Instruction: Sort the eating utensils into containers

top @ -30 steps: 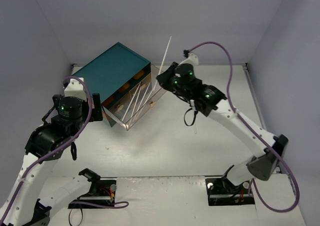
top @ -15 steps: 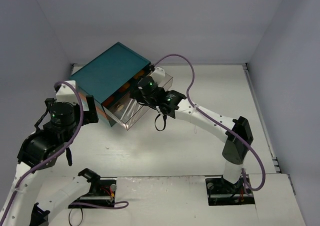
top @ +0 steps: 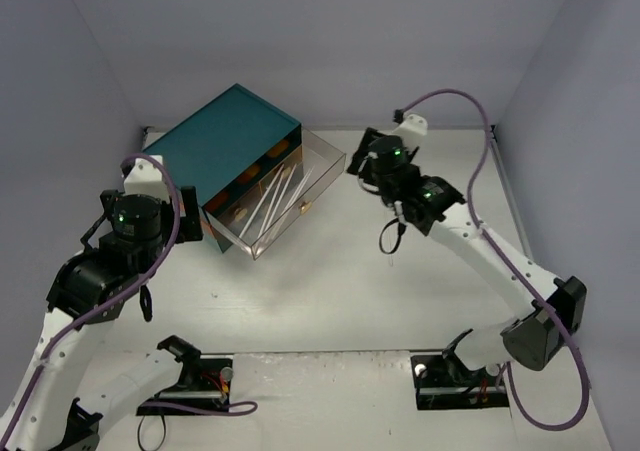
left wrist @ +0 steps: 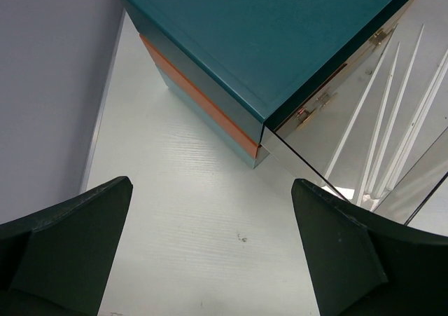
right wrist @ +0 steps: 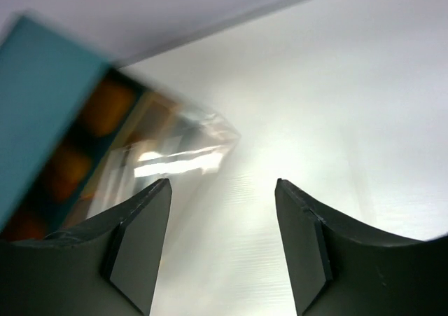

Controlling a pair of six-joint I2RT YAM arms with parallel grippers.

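Top view: clear drawer [top: 262,248] stands open from teal chest [top: 222,139], with pale utensils [top: 276,199] lying inside.
Left wrist view: left gripper [left wrist: 211,190] beside chest, fingers apart, empty.
Right wrist view, blurred: right gripper [right wrist: 222,186] near drawer corner, fingers apart, empty; utensils not discernible.

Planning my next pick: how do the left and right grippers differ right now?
Place: the left gripper hangs over the table beside the teal chest's near corner; the right gripper sits off the far right corner of the pulled-out clear drawer. View: the left gripper's picture is sharp, the right gripper's blurred. Shared: both are open and hold nothing.
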